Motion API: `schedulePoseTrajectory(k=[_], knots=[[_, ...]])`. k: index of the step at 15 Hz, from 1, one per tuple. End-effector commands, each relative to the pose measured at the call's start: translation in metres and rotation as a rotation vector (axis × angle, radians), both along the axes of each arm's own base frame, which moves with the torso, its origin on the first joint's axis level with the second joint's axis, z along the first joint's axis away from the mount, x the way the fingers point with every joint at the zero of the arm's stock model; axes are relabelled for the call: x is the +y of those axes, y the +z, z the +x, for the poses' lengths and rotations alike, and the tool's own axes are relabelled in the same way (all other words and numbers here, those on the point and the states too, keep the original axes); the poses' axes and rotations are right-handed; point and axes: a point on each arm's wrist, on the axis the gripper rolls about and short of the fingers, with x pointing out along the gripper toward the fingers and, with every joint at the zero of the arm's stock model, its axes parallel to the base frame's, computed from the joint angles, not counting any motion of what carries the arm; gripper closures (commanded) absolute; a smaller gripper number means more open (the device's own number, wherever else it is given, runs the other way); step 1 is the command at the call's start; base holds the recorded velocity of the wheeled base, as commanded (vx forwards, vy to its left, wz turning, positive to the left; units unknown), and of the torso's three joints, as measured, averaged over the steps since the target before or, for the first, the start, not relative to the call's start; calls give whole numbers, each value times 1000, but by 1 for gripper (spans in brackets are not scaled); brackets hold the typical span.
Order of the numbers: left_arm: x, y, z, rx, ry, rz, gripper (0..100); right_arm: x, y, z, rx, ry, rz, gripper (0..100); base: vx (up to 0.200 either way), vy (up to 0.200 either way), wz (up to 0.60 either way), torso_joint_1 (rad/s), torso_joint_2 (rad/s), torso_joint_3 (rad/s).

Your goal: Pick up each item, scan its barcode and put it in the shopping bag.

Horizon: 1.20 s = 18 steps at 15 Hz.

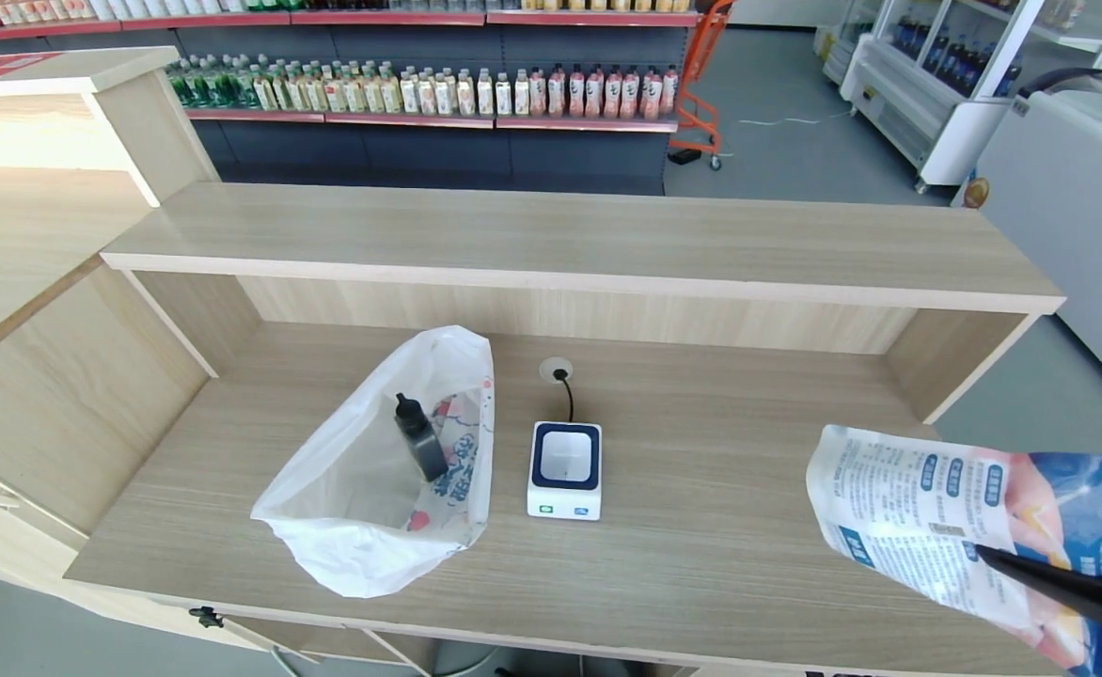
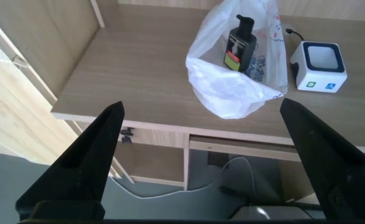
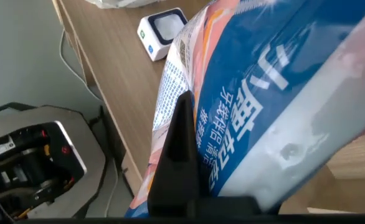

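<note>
While the black pump bottle already stands in the shopping bag, my right gripper pinches a blue-and-white pouch above the counter, well right of the scanner and, I judge, not yet scanned, and my left gripper hangs spread and empty.

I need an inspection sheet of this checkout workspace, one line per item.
Surface: wooden counter, below a raised ledge.
Job's things: shopping bag open, black bottle inside; scanner beside the bag; blue-and-white pouch held at the right.
Clutter: nothing seen.
Pincers: right pincer shut on the pouch; left pincer open, empty.
Cables: black cable from the scanner into a counter hole.
Surroundings: drink shelves, fridges behind.
</note>
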Motion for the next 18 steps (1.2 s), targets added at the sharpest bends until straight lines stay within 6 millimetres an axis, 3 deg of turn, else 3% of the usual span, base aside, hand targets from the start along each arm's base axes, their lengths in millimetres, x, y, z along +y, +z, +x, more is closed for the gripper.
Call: schedulePoseTrajectory(k=[1,3,8,14,18], knots=[[0,0,0,0,0,0,0,-8,-9,9,57,-84,-5,100,0,200,0,7,7,2],[0,0,0,0,0,0,0,-13,-14,23,117,-139,-9,100,0,200,0,-5,2,2],[0,0,0,0,0,0,0,-13,-20,63,106,-123,-12,100,0,0,0,0,0,0],[0,0,0,0,-1,3,0,1,-31,74,144,-29,-43,100,0,167,0,3,2,4],[0,0,0,0,-1,1,0,8,-37,84,149,37,-33,100,0,0,0,0,0,0]])
